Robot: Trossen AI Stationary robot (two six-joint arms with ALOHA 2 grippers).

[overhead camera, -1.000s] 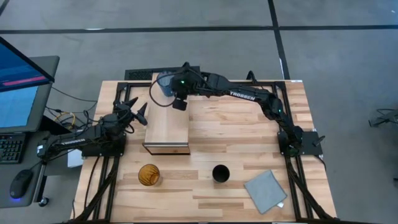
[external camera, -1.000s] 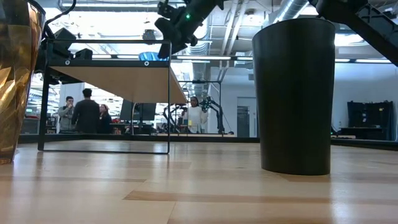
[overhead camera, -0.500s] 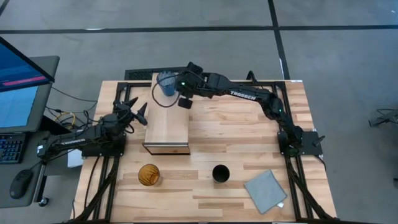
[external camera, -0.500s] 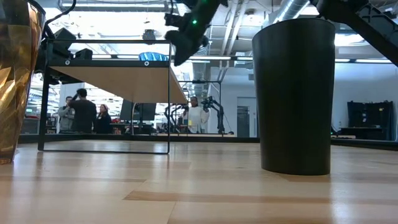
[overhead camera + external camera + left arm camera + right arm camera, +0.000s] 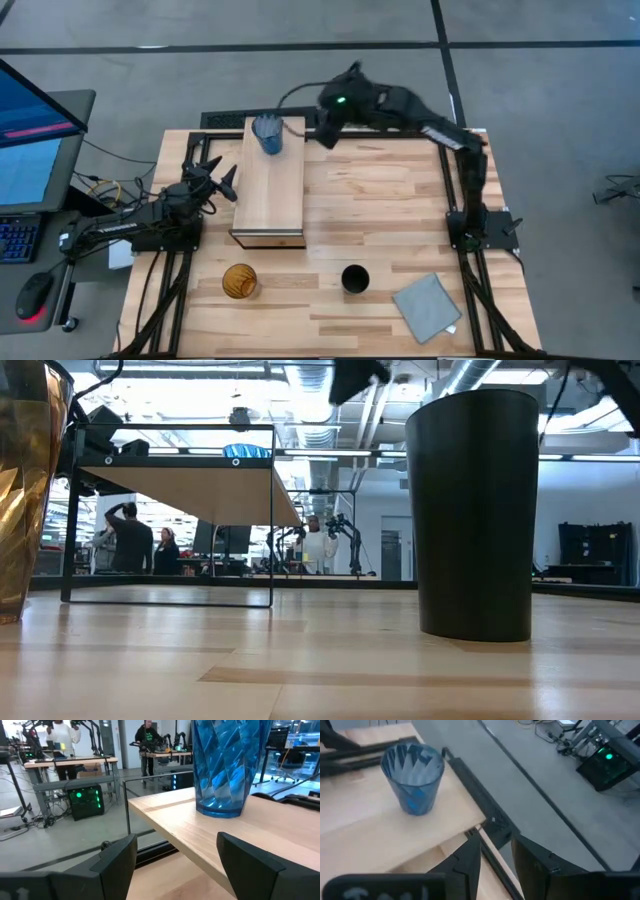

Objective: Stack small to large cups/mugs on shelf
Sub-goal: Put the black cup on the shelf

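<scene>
The translucent blue cup [image 5: 268, 133] stands upright on its base at the far end of the light-wood shelf [image 5: 270, 195]. It also shows in the left wrist view [image 5: 227, 765], the right wrist view [image 5: 413, 776] and the low view [image 5: 247, 451]. The amber cup [image 5: 239, 281] and the black cup [image 5: 354, 278] stand on the table near its front edge. My right gripper [image 5: 325, 133] is open and empty, raised to the right of the blue cup [image 5: 497, 852]. My left gripper [image 5: 224, 177] is open and empty, left of the shelf [image 5: 177, 855].
A grey-blue folded cloth [image 5: 427, 307] lies at the table's near right corner. In the low view the black cup [image 5: 472, 510] and the amber cup [image 5: 20, 490] stand close to the camera. People stand in the room behind the table.
My right gripper has drawn back from the blue cup, going up and toward the table's right edge, and its arm has folded back. The blue cup stays upright on the shelf's far end.
</scene>
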